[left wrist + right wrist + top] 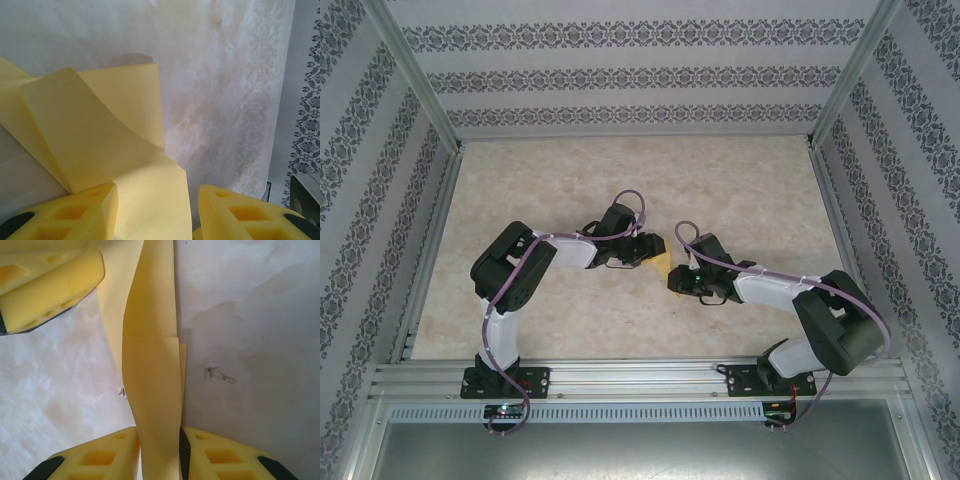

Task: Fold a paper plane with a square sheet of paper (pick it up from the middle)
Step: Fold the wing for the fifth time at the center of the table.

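The yellow-orange sheet of paper [663, 266] is folded into flaps and hangs between my two grippers at the table's middle. In the left wrist view the sheet of paper [100, 145] shows a curled flap, and a lower layer runs between the spread fingers of my left gripper [157, 192]; the right finger stands apart from it. In the right wrist view the sheet of paper [150, 365] is a narrow upright strip, and my right gripper [159, 435] is partly open around its near end. In the top view the left gripper [648, 252] and right gripper [677, 282] sit close together.
The pale marbled table [620, 180] is fenced by aluminium rails [640, 375] and patterned walls [620, 80]. A yellow finger of the left gripper [50, 280] sits at the top left of the right wrist view. A small dark mark [218, 374] lies on the table.
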Tool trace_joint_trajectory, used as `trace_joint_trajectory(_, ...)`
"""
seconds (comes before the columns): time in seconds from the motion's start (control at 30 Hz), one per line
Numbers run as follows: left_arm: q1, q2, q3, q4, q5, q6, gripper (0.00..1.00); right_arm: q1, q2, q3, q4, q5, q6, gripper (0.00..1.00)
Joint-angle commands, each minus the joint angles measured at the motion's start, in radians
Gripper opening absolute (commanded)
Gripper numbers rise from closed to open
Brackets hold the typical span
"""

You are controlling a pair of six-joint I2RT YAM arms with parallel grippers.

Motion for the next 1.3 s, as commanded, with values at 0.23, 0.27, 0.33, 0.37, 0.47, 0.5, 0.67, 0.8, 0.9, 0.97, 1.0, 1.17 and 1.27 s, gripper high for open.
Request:
trace_joint_trajectory(0.23, -0.013, 0.064, 0.003, -0.049, 0.01, 0.024, 0.48, -0.016, 0.007, -0.042, 0.0, -0.024, 0.022, 0.16)
trace_joint_trajectory(0.27, -0.013, 0.064, 0.004, -0.05, 0.01, 0.024, 0.48, -0.015, 0.011, -0.044, 0.005, -0.029, 0.023, 0.15)
trace_joint_trajectory(0.33, -0.013, 0.064, 0.003, -0.052, 0.011, 0.026, 0.48, -0.013, 0.011, -0.049, 0.011, -0.038, 0.026, 0.14)
trace_joint_trajectory(0.37, -0.013, 0.064, 0.003, -0.052, 0.011, 0.025, 0.48, -0.013, 0.009, -0.054, 0.011, -0.04, 0.028, 0.14)
trace_joint_trajectory(0.47, -0.013, 0.064, 0.002, -0.05, 0.01, 0.024, 0.48, -0.017, -0.01, -0.046, -0.017, -0.04, 0.016, 0.19)
trace_joint_trajectory(0.5, -0.013, 0.064, 0.003, -0.049, 0.01, 0.024, 0.48, -0.018, -0.023, -0.041, -0.032, -0.036, 0.011, 0.2)
trace_joint_trajectory(0.67, -0.014, 0.065, 0.003, -0.05, 0.012, 0.024, 0.48, -0.022, -0.085, -0.001, -0.084, -0.03, 0.001, 0.26)
trace_joint_trajectory(0.8, -0.013, 0.068, 0.002, -0.046, 0.015, 0.024, 0.48, -0.023, -0.078, -0.006, -0.065, -0.047, 0.009, 0.28)
trace_joint_trajectory(0.9, -0.013, 0.069, 0.002, -0.044, 0.017, 0.024, 0.48, -0.02, -0.067, -0.007, -0.043, -0.057, 0.025, 0.28)
trace_joint_trajectory(0.97, -0.013, 0.067, 0.002, -0.044, 0.018, 0.024, 0.48, -0.018, -0.074, -0.006, -0.041, -0.054, 0.027, 0.26)
trace_joint_trajectory(1.0, -0.013, 0.066, 0.0, -0.044, 0.017, 0.024, 0.48, -0.018, -0.075, -0.01, -0.033, -0.054, 0.029, 0.23)
trace_joint_trajectory(1.17, -0.014, 0.072, 0.003, -0.039, 0.018, 0.021, 0.48, -0.02, -0.025, -0.004, -0.025, -0.055, 0.023, 0.19)
trace_joint_trajectory(1.27, -0.013, 0.072, 0.005, -0.042, 0.02, 0.023, 0.48, -0.02, -0.008, -0.013, 0.0, -0.055, 0.033, 0.11)
